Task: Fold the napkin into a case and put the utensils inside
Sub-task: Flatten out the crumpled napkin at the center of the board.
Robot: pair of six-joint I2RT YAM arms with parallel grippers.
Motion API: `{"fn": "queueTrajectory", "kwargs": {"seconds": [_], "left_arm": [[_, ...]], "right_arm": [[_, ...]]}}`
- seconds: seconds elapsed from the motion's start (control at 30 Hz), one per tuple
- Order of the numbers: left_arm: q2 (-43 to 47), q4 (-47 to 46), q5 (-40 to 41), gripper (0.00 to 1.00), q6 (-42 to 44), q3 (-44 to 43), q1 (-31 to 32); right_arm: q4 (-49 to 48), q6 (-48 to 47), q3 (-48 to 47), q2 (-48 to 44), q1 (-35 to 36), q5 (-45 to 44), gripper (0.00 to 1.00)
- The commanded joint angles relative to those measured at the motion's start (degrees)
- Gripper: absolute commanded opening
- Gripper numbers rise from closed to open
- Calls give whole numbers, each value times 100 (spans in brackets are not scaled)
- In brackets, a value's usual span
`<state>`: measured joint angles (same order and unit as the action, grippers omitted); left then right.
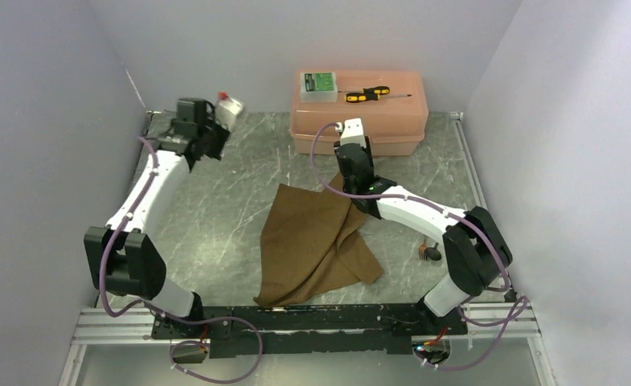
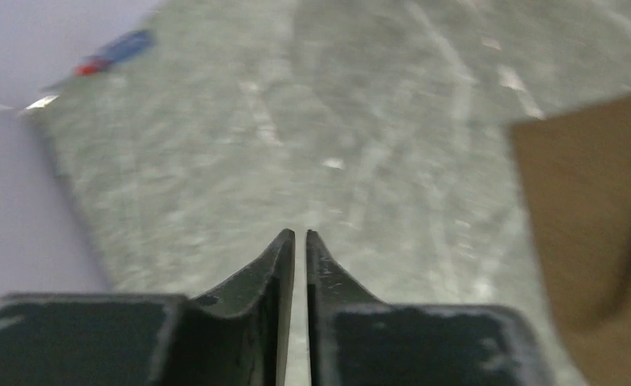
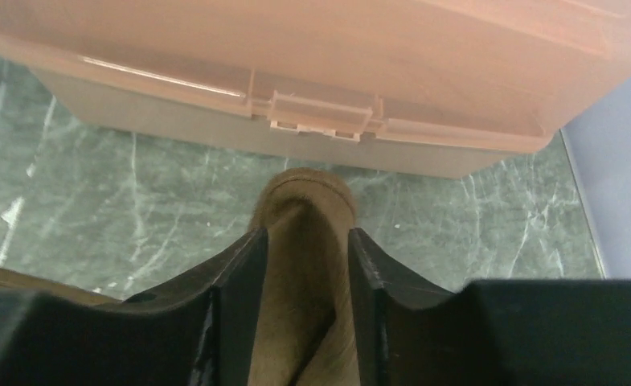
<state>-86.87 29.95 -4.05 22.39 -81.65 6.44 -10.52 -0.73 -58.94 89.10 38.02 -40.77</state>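
The brown napkin (image 1: pixel 316 241) lies spread and creased mid-table, its near right part doubled over. My right gripper (image 1: pixel 352 178) hovers over the napkin's far corner. In the right wrist view a raised fold of napkin (image 3: pixel 305 265) stands between its parted fingers (image 3: pixel 305 233). My left gripper (image 1: pixel 207 138) is off at the far left, away from the cloth. Its jaws (image 2: pixel 300 235) are shut with only a slit and hold nothing. The napkin's edge (image 2: pixel 593 225) shows to its right. A small dark utensil (image 1: pixel 431 254) lies by the right arm's elbow, partly hidden.
A pink plastic box (image 1: pixel 376 121) stands at the back, close in front of my right gripper (image 3: pixel 312 72). A yellow-and-black screwdriver (image 1: pixel 366 95) and a green-labelled case (image 1: pixel 318 84) rest on its lid. A blue-and-red screwdriver (image 2: pixel 111 52) lies by the left wall.
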Motion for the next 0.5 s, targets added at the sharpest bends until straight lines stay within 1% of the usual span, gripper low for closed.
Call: {"fn": "queueTrajectory", "kwargs": {"seconds": [0.0,0.03,0.1,0.17,0.2,0.27,0.33,0.4,0.47], "left_arm": [[311,719,-710,28,159,724,1124],[341,613,-728,34,168,898,1338],[221,592,-815,40,116,1016,1686],[-51,555,-827,41,83,968,1870],[-220,510,-811,41,102,922,1926],[-564,403,-797,41,147,792,1988],[-917,331,-800,41,172,638,2029],[-1259,173,-758,40,243,598,2065],[-1560,-199,-696,38,341,677,2100]], "right_arm": [[90,417,-225,216,-78,125,51],[134,489,-201,235,-87,62,57],[268,653,-180,223,-97,-184,71],[490,938,-153,110,-101,-424,81],[629,1074,-125,25,-106,-484,83],[965,1424,-41,-232,-103,-484,84],[1304,1814,171,-594,-95,-258,84],[1594,2259,457,-948,-45,95,81],[1896,2583,733,-1239,103,363,78]]}}
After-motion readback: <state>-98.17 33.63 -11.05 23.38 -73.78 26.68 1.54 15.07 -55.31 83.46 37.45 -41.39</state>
